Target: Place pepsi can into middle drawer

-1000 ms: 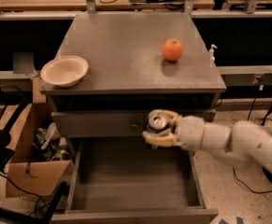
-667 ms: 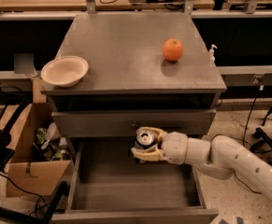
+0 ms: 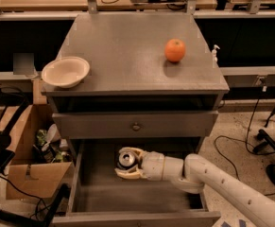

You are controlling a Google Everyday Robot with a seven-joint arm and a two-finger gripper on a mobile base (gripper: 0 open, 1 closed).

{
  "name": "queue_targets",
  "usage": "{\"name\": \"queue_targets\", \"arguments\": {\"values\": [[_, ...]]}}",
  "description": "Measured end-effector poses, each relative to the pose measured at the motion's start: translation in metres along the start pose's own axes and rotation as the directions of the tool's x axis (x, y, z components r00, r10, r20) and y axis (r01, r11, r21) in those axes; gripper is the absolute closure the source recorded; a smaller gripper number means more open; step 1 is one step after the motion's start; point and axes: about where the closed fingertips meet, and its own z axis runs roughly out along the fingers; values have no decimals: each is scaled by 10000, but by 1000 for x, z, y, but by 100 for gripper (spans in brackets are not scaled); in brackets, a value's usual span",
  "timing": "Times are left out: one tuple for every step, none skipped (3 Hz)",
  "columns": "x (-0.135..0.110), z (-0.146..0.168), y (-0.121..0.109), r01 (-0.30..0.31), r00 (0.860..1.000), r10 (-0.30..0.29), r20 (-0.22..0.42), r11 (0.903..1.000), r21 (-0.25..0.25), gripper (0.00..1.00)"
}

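Observation:
The pepsi can (image 3: pixel 126 159) shows its silver top and is held between the cream fingers of my gripper (image 3: pixel 128 163). The gripper reaches in from the right on a white arm and holds the can inside the open middle drawer (image 3: pixel 127 195), over the back left part of its flat grey floor. I cannot tell whether the can touches the floor. The drawer is pulled out below the shut drawer front with a round knob (image 3: pixel 135 126).
An orange fruit (image 3: pixel 175 50) sits at the back right of the cabinet top and a cream bowl (image 3: pixel 65 72) at its left edge. A cardboard box (image 3: pixel 28 152) with clutter stands on the floor to the left. Cables lie to the right.
My gripper has moved left and down with the can, from in front of the drawer front with the knob into the open middle drawer.

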Motion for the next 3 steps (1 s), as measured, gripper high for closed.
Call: {"name": "queue_targets", "arguments": {"values": [[3,4,3,-43,10000,43,-26,10000,-46,100],[7,10,6,-131,9997,128,-202,9998,-119,100],[52,54,11,-1102,9937,1108,141,9933,-355,100]]}}
